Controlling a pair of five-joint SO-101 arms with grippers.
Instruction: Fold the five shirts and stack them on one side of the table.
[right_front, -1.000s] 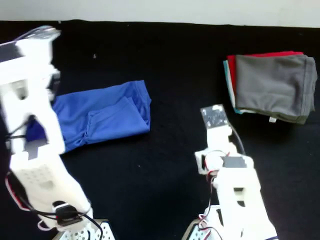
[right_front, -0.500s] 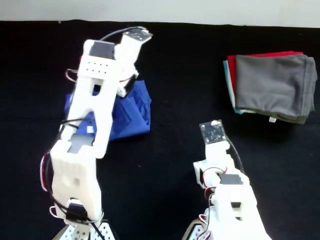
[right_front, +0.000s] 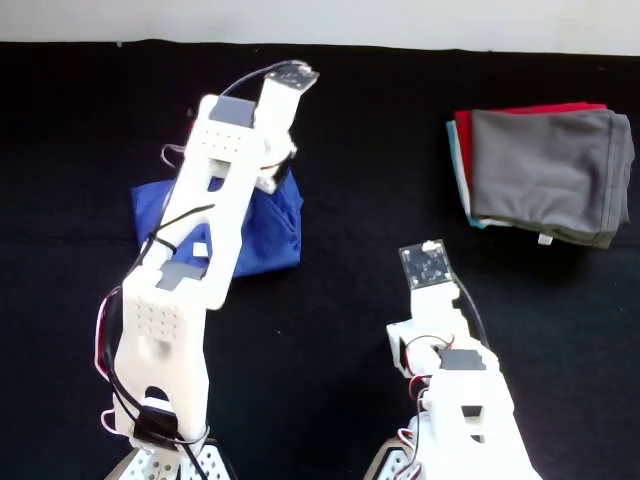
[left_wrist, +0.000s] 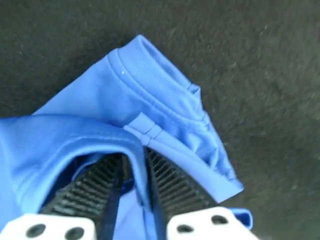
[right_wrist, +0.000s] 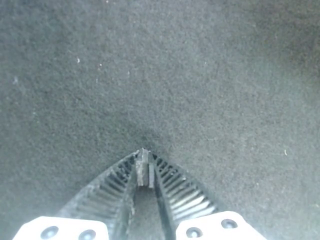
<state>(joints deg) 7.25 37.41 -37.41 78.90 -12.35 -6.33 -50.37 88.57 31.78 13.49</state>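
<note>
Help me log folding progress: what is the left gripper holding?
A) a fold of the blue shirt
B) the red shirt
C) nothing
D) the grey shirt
A: the left wrist view shows the left gripper shut on a layer of the blue shirt, while the grey-topped stack lies apart from it in the high view.

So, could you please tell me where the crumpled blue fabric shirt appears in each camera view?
High view: the crumpled blue fabric shirt lies left of centre, partly beneath the left arm.
Left wrist view: the shirt spreads across the middle, one fold pinched in the left tool.
Right wrist view: the shut right tool sits over bare black table cloth.
Shared landmark: the black table cloth.
</note>
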